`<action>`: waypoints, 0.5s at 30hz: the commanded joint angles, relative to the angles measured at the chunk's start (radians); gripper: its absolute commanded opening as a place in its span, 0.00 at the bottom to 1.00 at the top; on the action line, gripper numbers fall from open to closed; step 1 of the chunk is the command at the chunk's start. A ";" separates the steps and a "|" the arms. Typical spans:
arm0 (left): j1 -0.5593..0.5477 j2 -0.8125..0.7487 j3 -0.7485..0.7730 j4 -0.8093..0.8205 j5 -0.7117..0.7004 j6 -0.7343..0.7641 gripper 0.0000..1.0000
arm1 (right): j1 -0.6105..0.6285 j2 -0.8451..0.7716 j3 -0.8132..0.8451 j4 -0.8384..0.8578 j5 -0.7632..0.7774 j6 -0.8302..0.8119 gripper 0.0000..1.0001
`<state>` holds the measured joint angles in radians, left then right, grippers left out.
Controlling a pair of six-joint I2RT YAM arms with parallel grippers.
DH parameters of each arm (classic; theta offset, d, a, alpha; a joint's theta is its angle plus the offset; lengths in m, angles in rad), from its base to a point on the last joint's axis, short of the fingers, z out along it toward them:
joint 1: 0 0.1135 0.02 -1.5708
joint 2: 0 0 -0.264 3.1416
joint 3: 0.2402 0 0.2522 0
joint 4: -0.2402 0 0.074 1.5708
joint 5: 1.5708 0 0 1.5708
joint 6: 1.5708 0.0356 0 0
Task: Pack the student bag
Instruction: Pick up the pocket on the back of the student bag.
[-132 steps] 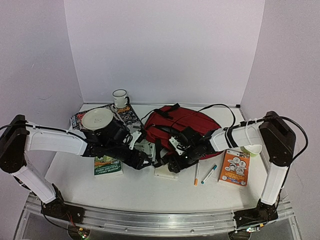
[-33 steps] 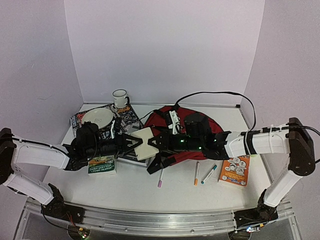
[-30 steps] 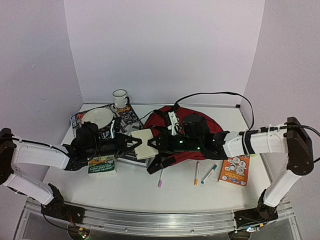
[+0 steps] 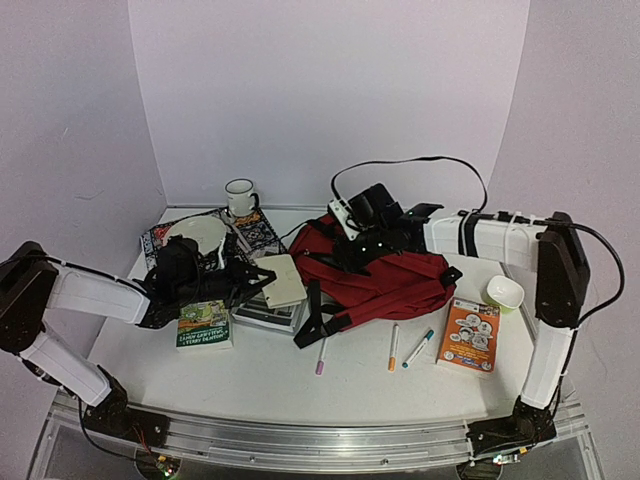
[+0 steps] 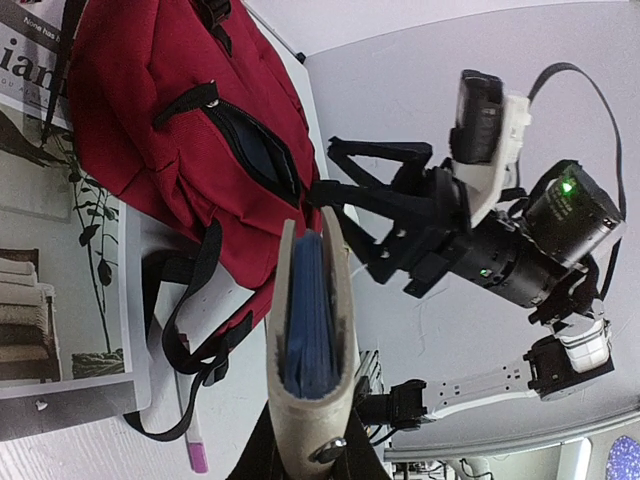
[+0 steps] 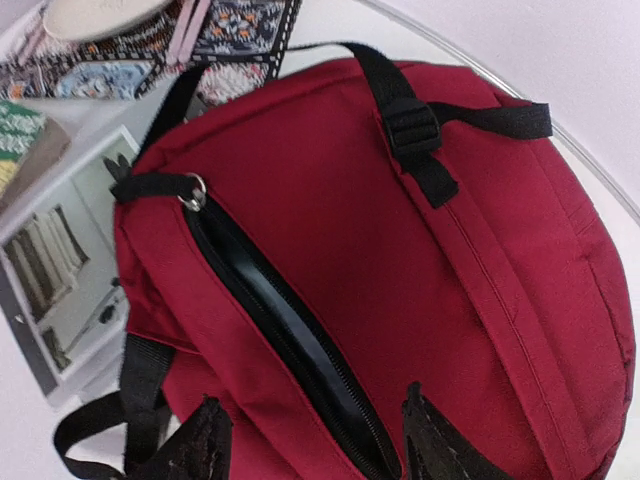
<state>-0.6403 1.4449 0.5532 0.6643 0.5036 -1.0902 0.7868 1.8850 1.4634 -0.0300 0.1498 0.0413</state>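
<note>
Student bag (image 4: 390,280): dark red soft fabric, black straps and buckles. It lies flat on the tabletop (image 4: 280,385), centre to right. The front zipper slit is open with dark lining showing in my right wrist view. Black strap loops (image 4: 315,322) trail off its near-left corner.

My left jaws (image 5: 305,455) are clamped narrow on a cream notebook (image 4: 283,280) with blue pages. I hold it edge-up, just left of the bag and over a large grey magazine (image 4: 262,314). My right jaws (image 6: 315,440) stand wide with nothing between them, hovering over the bag's open slit; both fingertips (image 6: 205,445) are off the fabric.

Edges and room:
- Left side is crowded. The green book (image 4: 204,329) is just near of my left arm, and the plate (image 4: 196,235) sits on a patterned cloth (image 4: 258,230). The mug (image 4: 239,196) is at the far wall.
- Pink marker (image 4: 321,356), orange marker (image 4: 392,347) and blue marker (image 4: 419,348) lie just near of the bag.
- Orange booklet (image 4: 468,335) and small bowl (image 4: 503,292) sit right of the bag, close to my right arm.
- A bare strip of tabletop runs near of the markers to the front rail.
- Walls close in left, far and right.
</note>
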 commanded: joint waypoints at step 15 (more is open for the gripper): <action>0.008 0.069 0.091 0.066 0.066 -0.010 0.00 | -0.027 0.160 0.117 -0.080 0.143 -0.211 0.59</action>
<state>-0.6387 1.5112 0.6012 0.6638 0.5425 -1.1014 0.7689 2.0472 1.5287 -0.0800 0.2680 -0.1433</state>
